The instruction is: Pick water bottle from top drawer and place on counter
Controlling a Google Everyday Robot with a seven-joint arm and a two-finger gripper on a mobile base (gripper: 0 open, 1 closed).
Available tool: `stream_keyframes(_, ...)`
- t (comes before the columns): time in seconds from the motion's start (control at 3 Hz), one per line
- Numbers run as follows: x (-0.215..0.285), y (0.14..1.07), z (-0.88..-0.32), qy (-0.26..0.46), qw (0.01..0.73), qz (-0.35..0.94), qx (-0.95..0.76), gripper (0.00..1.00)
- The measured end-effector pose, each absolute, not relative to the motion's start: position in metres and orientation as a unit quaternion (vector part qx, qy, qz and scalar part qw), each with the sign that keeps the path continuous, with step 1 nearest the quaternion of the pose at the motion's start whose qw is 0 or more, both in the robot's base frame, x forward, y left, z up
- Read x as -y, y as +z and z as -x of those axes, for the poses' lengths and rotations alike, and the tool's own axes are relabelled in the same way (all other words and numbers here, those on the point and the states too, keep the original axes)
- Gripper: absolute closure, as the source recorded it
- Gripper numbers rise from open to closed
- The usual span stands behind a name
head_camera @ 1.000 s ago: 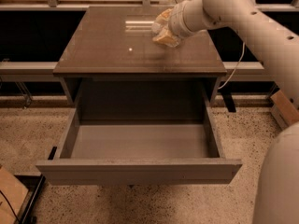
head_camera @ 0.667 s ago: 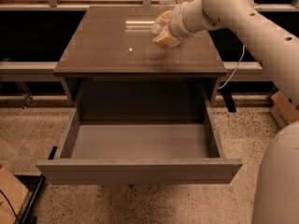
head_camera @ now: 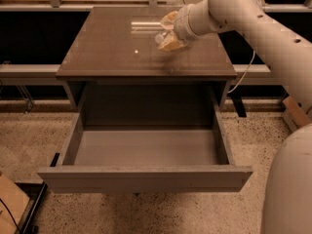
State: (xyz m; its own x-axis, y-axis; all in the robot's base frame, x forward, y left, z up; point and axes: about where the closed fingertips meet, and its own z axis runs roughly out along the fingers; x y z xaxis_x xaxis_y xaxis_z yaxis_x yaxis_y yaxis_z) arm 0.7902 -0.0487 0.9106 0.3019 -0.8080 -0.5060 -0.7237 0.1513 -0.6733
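Observation:
The top drawer (head_camera: 146,178) is pulled fully out, and its light grey floor (head_camera: 146,147) shows nothing on it. My gripper (head_camera: 166,32) is over the right rear part of the dark counter (head_camera: 107,48), low above the surface. Its yellowish fingers (head_camera: 171,43) stand on either side of a small pale clear thing, the water bottle (head_camera: 160,36). The bottle is mostly hidden by the fingers. My arm (head_camera: 253,18) reaches in from the right.
The cabinet stands on a speckled floor (head_camera: 29,130). A dark shelf with a metal rail (head_camera: 29,69) runs behind it. A cardboard piece (head_camera: 9,201) lies at the lower left and a cable (head_camera: 243,77) hangs at the right. My base (head_camera: 290,189) fills the lower right corner.

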Motion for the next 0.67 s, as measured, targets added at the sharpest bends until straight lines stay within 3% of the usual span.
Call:
stream_keyframes(0.33,0.0468,0.9089,-0.7904,-0.043,0.477,0.651,-0.589,0.00)
stream_keyframes(0.67,0.0468,0.9089,-0.7904,-0.043,0.477,0.651,-0.589,0.00)
